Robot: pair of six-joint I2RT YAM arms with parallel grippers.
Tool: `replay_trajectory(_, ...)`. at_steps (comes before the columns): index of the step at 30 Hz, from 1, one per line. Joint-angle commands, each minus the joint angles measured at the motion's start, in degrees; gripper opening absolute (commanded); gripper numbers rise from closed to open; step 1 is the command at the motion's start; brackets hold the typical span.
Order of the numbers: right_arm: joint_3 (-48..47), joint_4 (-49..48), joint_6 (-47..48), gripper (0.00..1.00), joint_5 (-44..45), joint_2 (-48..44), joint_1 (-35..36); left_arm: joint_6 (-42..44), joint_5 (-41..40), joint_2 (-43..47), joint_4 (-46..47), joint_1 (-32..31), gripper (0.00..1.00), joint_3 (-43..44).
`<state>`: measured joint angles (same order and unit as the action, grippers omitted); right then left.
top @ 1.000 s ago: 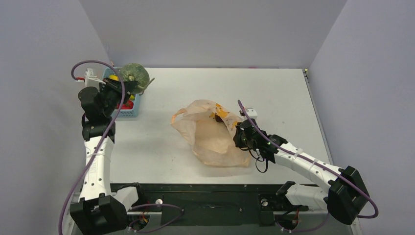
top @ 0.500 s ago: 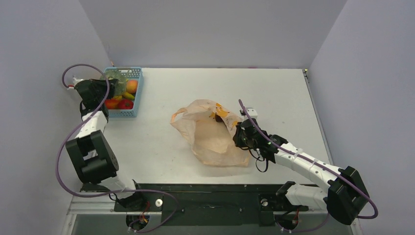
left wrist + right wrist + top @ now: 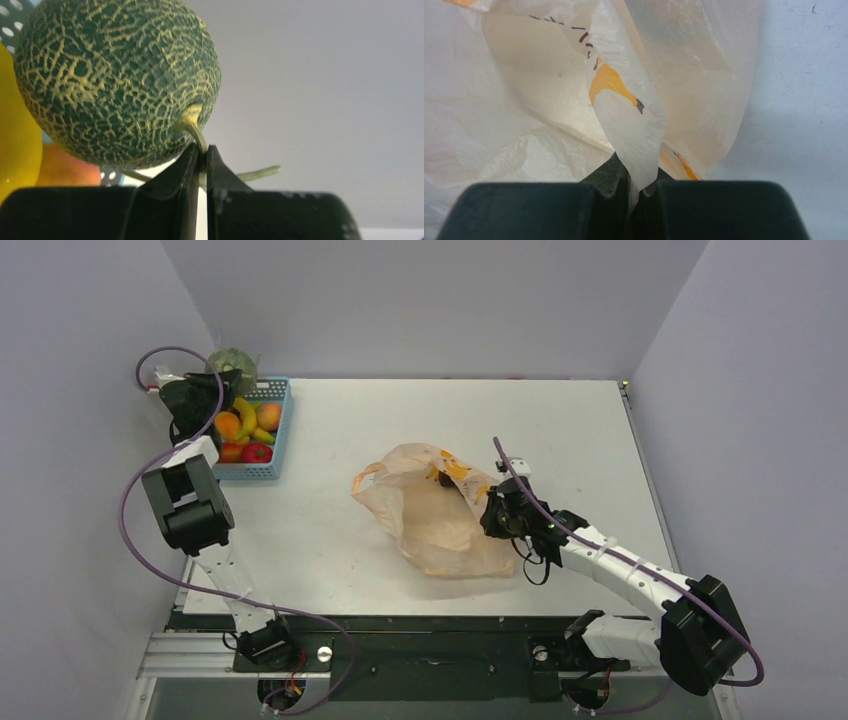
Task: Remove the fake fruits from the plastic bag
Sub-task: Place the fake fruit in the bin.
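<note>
The left gripper [image 3: 214,383] is holding a green melon [image 3: 234,362] aloft at the far-left corner of the table [image 3: 400,420], just beyond a blue mesh basket [image 3: 262,472] carrying a banana [image 3: 246,417] and orange and red fake fruits [image 3: 257,452]. The right gripper [image 3: 494,515] is pinching the right edge of the crumpled plastic bag [image 3: 430,525], which is lying mid-table, well apart from the basket.

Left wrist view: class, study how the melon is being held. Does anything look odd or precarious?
Yes. The melon is held only by its thin stem, pinched in the shut left gripper. The whole ball hangs off that one small pinch, so it might swing or slip. The top view shows other fruit lying in the basket.
</note>
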<state>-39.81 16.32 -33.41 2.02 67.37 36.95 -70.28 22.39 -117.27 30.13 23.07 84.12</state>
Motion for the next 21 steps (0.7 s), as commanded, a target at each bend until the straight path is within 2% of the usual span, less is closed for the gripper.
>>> replay_trajectory(1, -1.1, -2.0, 0.9, 0.00, -1.3, 0.3, -1.8, -8.5, 5.1, -6.0, 9.4, -0.2, 0.00, 3.5)
replay_trajectory(6, -1.6, -2.1, 1.0, 0.00, -1.5, 0.7, -2.2, -5.6, 4.0, -6.0, 8.6, -1.4, 0.00, 0.1)
replay_trajectory(10, -1.9, -1.7, 1.1, 0.00, -1.6, 0.9, -2.2, -2.6, 1.6, -4.8, 3.9, -1.2, 0.00, -2.4)
replay_trajectory(15, -1.7, -1.5, 0.8, 0.00, -1.6, 0.1, -2.2, -1.6, 2.3, -3.9, -1.2, -0.6, 0.01, -2.1)
replay_trajectory(21, -1.4, -1.4, 0.1, 0.00, -1.5, -1.1, -2.1, 3.5, 1.4, 1.9, -6.2, 0.7, 0.33, -3.4)
